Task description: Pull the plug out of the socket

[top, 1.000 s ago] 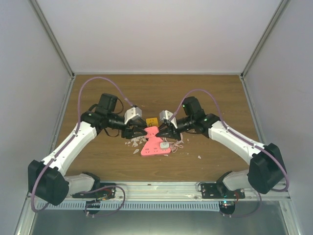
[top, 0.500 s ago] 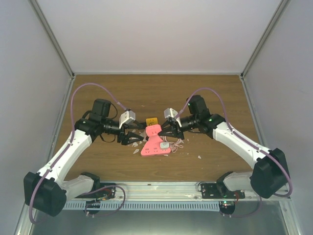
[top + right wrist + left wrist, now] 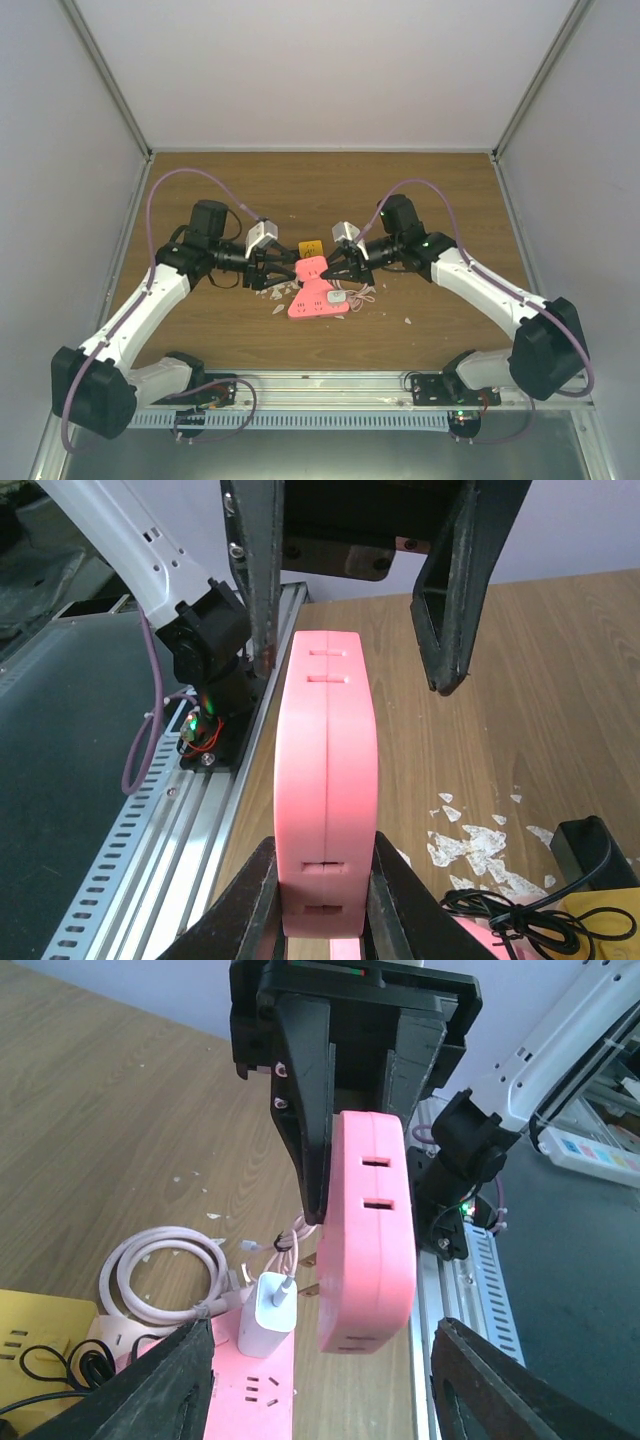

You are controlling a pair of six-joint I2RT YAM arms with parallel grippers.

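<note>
The right gripper [image 3: 329, 270] is clamped on the near end of the pink plug adapter [image 3: 325, 780], holding it on edge above the table [image 3: 420, 200] at mid-table. The adapter stands just beyond the far end of the pink power strip [image 3: 318, 302] and apart from it. The left gripper [image 3: 284, 270] is about half open and holds nothing: its fingers [image 3: 252, 580] straddle the other end of the adapter, one just beside it, the other clear. A white charger [image 3: 265, 1320] sits plugged into the strip beside a coiled pink cable [image 3: 160, 1275]. White chips [image 3: 470, 845] lie left of the strip.
</note>
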